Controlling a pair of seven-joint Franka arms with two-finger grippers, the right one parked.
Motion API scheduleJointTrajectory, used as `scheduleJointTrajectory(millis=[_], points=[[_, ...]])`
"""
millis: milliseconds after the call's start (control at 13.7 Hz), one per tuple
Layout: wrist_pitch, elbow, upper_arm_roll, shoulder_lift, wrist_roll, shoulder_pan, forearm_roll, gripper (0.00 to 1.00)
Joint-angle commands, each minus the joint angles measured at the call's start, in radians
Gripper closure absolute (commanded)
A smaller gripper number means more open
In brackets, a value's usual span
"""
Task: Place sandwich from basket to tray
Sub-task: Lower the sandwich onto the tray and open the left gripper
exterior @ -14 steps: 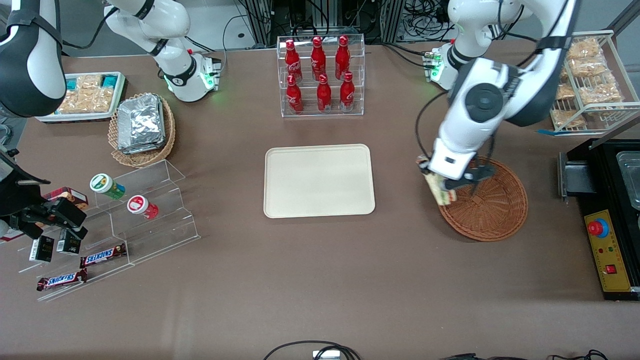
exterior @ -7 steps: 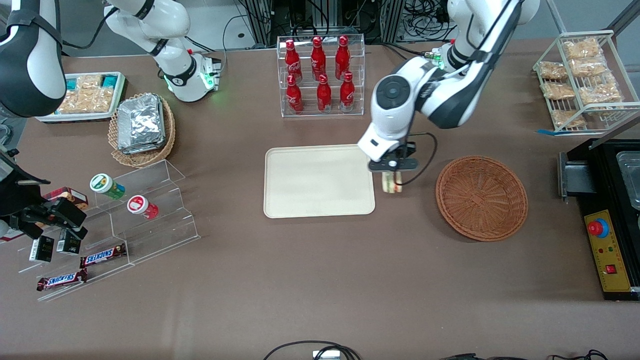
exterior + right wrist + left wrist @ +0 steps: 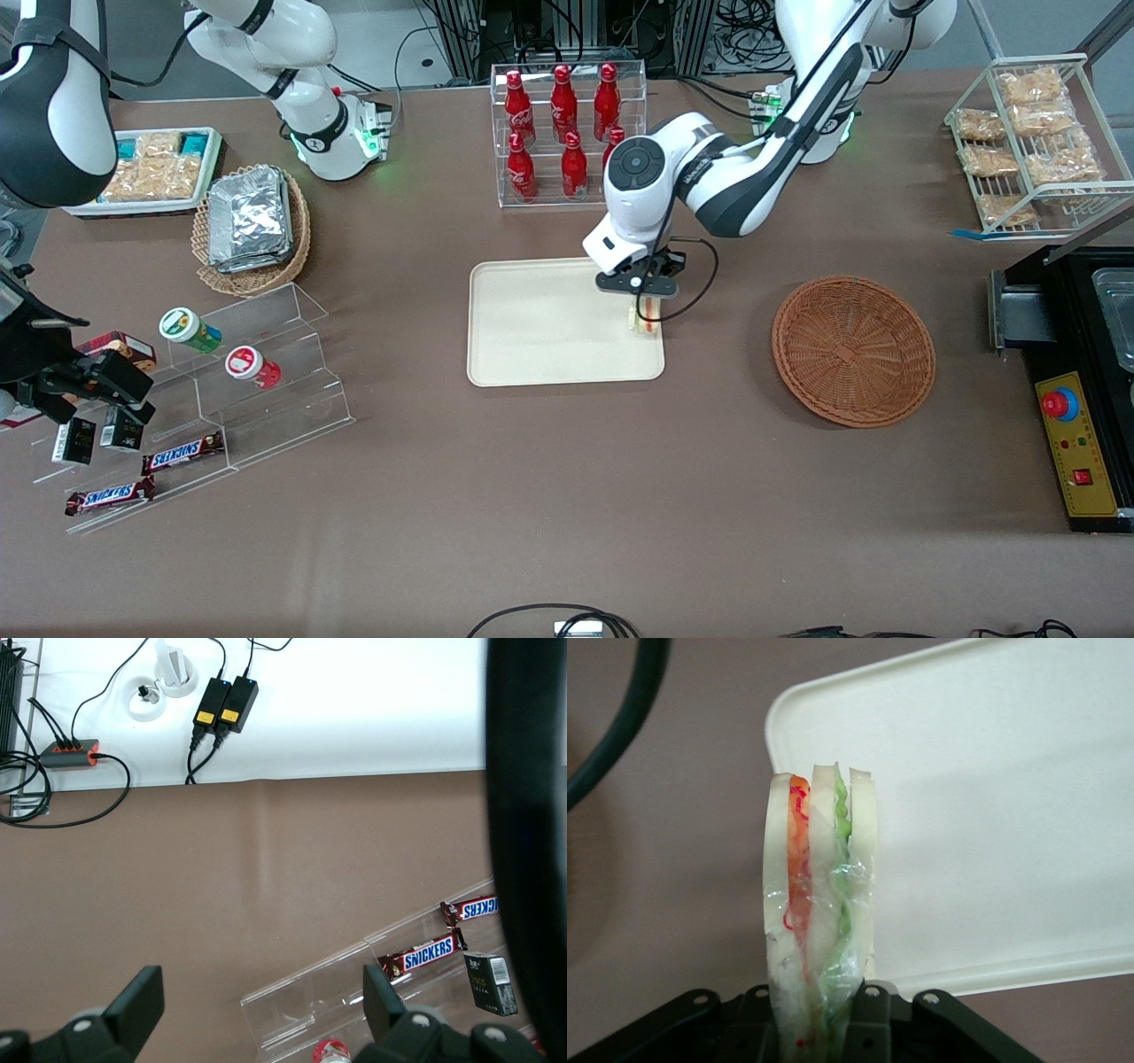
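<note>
My left gripper point(image 3: 645, 306) hangs over the cream tray point(image 3: 540, 323), at the tray's edge nearest the basket, and is shut on the sandwich point(image 3: 644, 319). In the left wrist view the sandwich point(image 3: 819, 904) stands on edge between the dark fingers point(image 3: 873, 1023), its white bread, orange, red and green layers showing through clear wrap, with the tray's corner point(image 3: 992, 815) below it. The reddish-brown wicker basket point(image 3: 853, 351) sits on the table toward the working arm's end, with nothing in it.
A clear rack of red bottles point(image 3: 567, 133) stands farther from the front camera than the tray. A tan basket of foil packets point(image 3: 251, 226), a white snack tray point(image 3: 151, 173) and acrylic steps with snack bars point(image 3: 195, 390) lie toward the parked arm's end. A wire rack point(image 3: 1036, 142) and a black box point(image 3: 1076, 381) sit near the basket.
The gripper has carried the sandwich from over the basket's rim, across the bare table, to above the tray's edge. The basket stayed put.
</note>
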Motion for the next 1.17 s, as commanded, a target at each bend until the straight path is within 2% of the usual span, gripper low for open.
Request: scheduleJointTrajectory(millis=[0,292,511,803,876,949,1095], points=[[0.018,0.043,0.008,0.064,-0.060,-0.029,0.043,1.00],[0.020,0.103,0.009,0.170,-0.131,-0.060,0.089,1.00],[0.031,0.120,0.009,0.224,-0.184,-0.081,0.155,1.00],[0.054,0.120,0.009,0.249,-0.201,-0.086,0.162,0.98],[0.054,0.118,0.009,0.249,-0.201,-0.086,0.162,0.81],[0.051,0.118,0.009,0.249,-0.201,-0.086,0.162,0.56],[0.042,0.120,0.009,0.246,-0.201,-0.086,0.161,0.35]])
